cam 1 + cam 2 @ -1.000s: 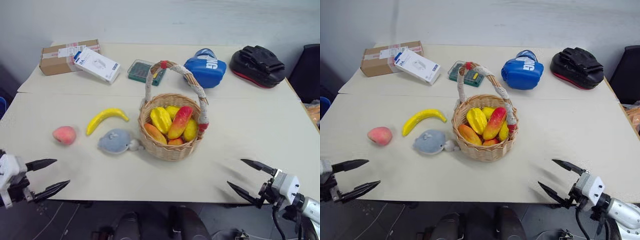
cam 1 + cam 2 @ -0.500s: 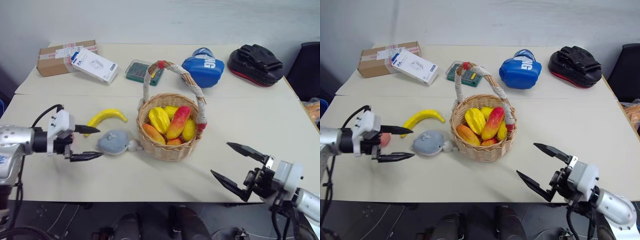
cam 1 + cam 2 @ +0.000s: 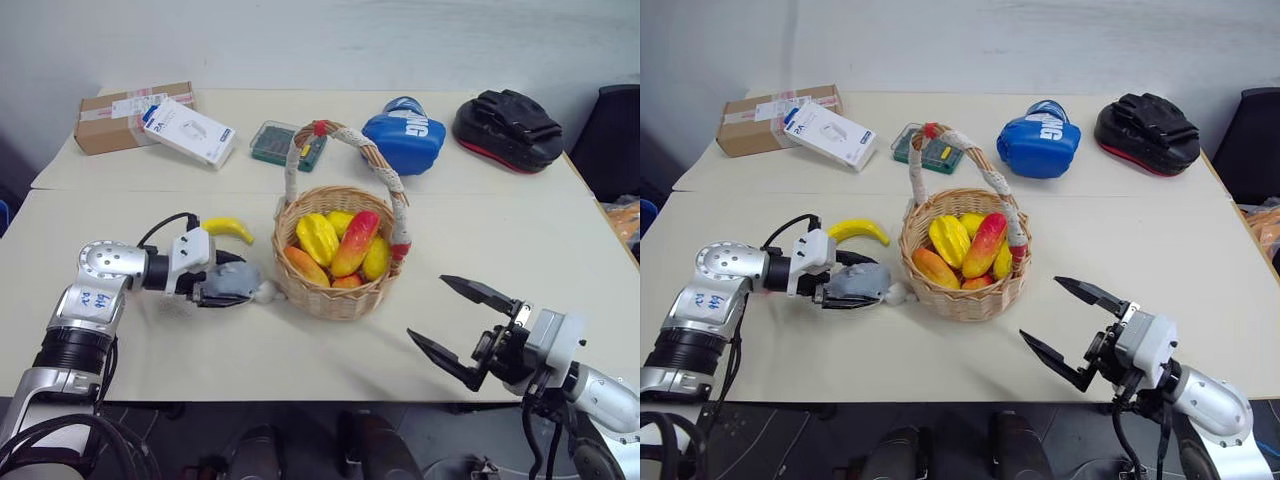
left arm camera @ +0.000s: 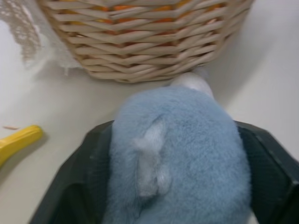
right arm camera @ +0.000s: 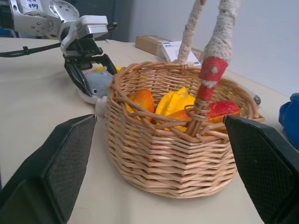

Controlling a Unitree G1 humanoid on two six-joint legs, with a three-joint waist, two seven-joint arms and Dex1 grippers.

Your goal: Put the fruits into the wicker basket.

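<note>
Wicker basket, round and woven, stands on the cream table ahead of both grippers, its tall white-wrapped handle banded red at the crown and at the near end. Nearest the viewer, the right gripper hovers over the table's front edge with its two black fingers spread wide and nothing between them; the basket lies ahead of it and to its left, well apart. The left gripper lies low over the table just left of the basket, its fingers set on either side of a grey-blue plush toy and pressed against its flanks; the toy rests on the table with its pale tip touching the basket wall. Just beyond this gripper lies the yellow banana, partly hidden behind the wrist, near the basket but apart from it. The peach cannot be made out. Inside the basket lie several yellow, orange and red fruits. Farther back, beyond the basket, sit a small green case, a blue boxing glove and a black pad; beyond the left gripper a white box leans on a cardboard box.
</note>
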